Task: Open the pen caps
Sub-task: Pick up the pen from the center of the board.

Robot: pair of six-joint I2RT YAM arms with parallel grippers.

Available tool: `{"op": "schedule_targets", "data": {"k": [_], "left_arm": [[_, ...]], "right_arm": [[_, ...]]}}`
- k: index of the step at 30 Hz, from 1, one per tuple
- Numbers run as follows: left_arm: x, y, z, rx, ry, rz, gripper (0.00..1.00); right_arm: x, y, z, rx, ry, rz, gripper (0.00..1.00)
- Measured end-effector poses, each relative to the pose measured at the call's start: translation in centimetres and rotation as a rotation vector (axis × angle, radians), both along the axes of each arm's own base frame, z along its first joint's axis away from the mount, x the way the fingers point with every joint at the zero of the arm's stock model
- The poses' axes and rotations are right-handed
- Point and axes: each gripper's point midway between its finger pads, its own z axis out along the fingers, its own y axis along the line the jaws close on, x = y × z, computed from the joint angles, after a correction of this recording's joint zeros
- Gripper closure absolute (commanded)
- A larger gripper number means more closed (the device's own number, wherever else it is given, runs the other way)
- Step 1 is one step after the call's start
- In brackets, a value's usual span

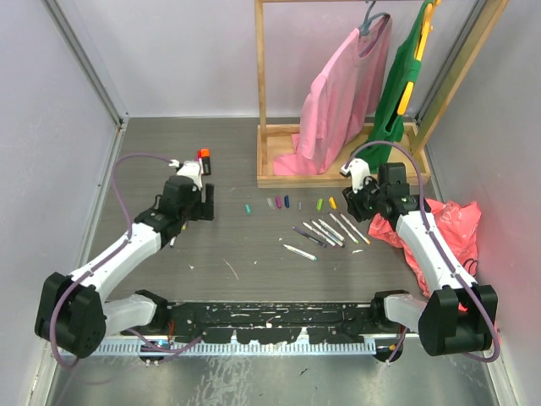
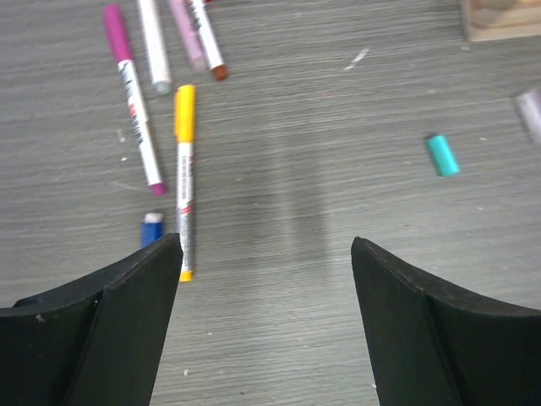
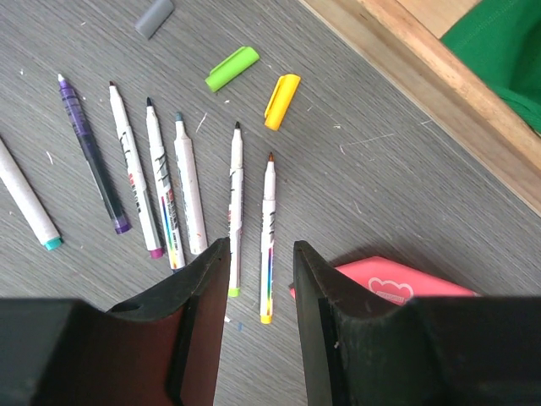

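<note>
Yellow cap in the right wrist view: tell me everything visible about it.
The yellow cap is a short tube of glossy-looking plastic with a clip along one side. It is loose and lies flat on the grey wood-grain table, slanted. The green cap lies close to its left, apart from it. An uncapped pen points its tip toward it without reaching. Only the table touches it.

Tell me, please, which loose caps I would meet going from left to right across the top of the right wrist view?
Grey cap → green cap → yellow cap, then the wooden rail.
</note>
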Motion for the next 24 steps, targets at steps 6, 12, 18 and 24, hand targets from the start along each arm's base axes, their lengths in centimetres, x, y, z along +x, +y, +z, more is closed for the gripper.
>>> {"op": "schedule_targets", "data": {"k": [6,12,18,24], "left_arm": [[0.3,3.3,-3.1,-0.018,0.125,0.104,0.29],[0.1,4.6,-6.9,-0.020,0.276,0.152,0.39],[0.6,5.3,-8.8,-0.017,0.356,0.180,0.43],[2.1,5.6,-9.2,-0.028,0.383,0.197,0.50]], "right_arm": [[-0.2,0.2,-0.1,0.006,0.007,0.015,0.58],[-0.3,0.4,-0.1,0.009,0.010,0.027,0.58],[-0.3,0.4,-0.2,0.011,0.014,0.033,0.58],[-0.2,0.5,-0.2,0.012,0.018,0.035,0.58]]}}
